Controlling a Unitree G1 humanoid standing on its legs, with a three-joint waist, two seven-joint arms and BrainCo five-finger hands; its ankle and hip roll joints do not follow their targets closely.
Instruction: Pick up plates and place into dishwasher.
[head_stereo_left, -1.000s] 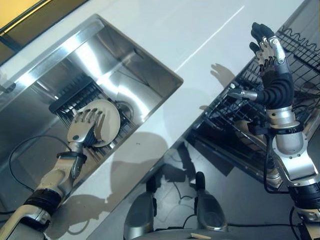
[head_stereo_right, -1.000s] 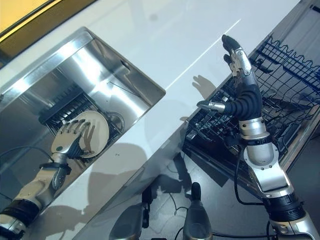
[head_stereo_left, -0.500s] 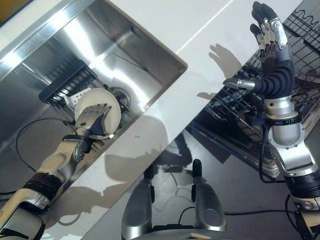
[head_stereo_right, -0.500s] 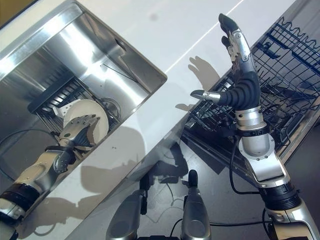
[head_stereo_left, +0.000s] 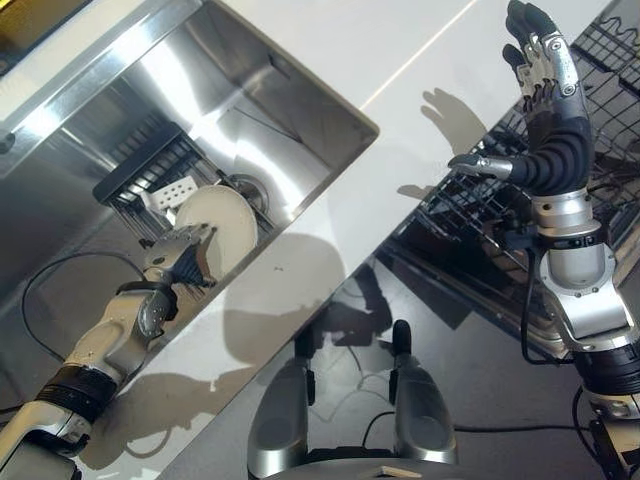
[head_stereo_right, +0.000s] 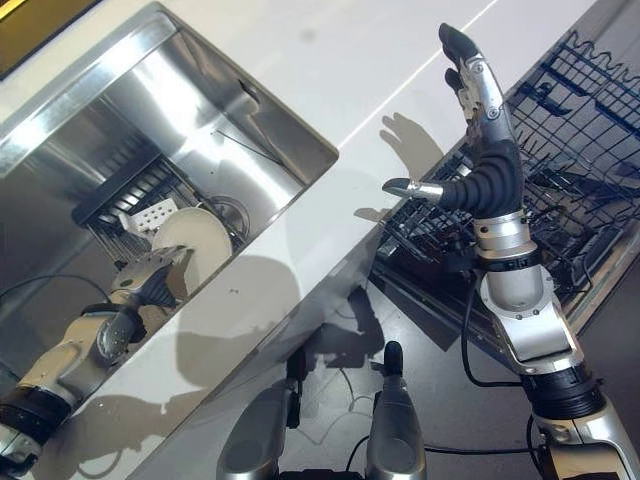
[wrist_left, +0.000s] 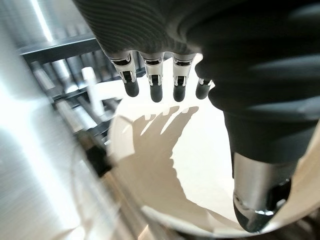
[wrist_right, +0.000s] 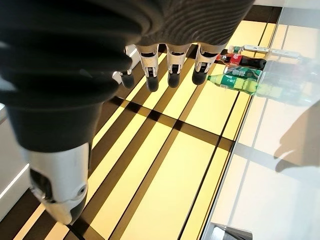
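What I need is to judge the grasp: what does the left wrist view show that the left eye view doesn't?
The left wrist view gives the plate's cream face from close up, with the hand's shadow across it. The left eye view adds the steel sink, the white counter, and the right hand raised open above the dishwasher rack. Both share the left hand at the tilted plate and the dark sink rack behind it.

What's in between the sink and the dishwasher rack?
A bare stretch of white countertop separates the sink from the dishwasher rack, seen in both eye views.
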